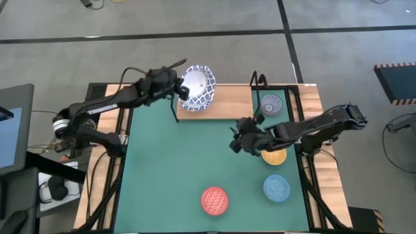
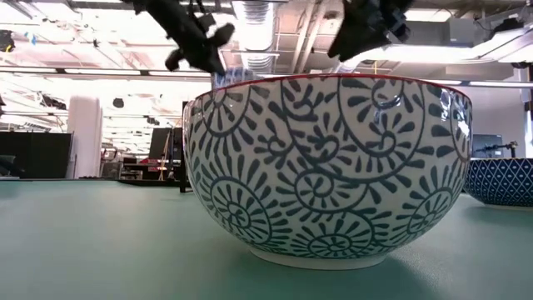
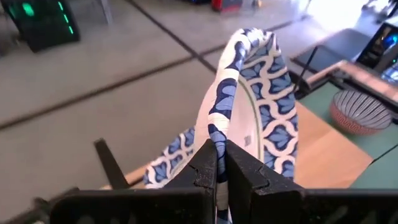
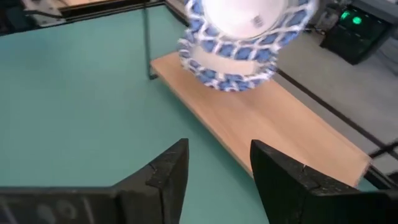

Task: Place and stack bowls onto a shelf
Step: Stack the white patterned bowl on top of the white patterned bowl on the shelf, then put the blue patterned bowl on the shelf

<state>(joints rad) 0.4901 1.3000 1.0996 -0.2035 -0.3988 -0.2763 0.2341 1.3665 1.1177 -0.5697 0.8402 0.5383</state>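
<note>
My left gripper (image 1: 177, 88) is shut on a white bowl with a blue pattern (image 1: 198, 83), which it holds on edge over the left end of the wooden shelf (image 1: 224, 104). Under that bowl, another white and blue bowl (image 4: 227, 74) sits on the shelf board. My right gripper (image 1: 235, 140) hangs open above the green mat, right of centre, with nothing between its fingers (image 4: 168, 171). A grey-blue patterned bowl (image 1: 272, 104) stands by the shelf's right end. Yellow-orange (image 1: 275, 156), light blue (image 1: 276, 187) and red (image 1: 214, 200) bowls rest on the mat. My left gripper pinches the bowl's rim (image 3: 219, 134), one finger inside the bowl and one outside. The fingers come from the table's left, slanting a little downward. The bowl stands on edge with its opening toward the right, above the bowl on the shelf; whether the two touch, I cannot tell.
Black wire posts (image 1: 259, 79) rise at the shelf's ends. My right arm crosses above the yellow-orange bowl and hides part of it. In the low view the red-rimmed bowl (image 2: 329, 167) fills the foreground. The mat's left and middle parts lie bare.
</note>
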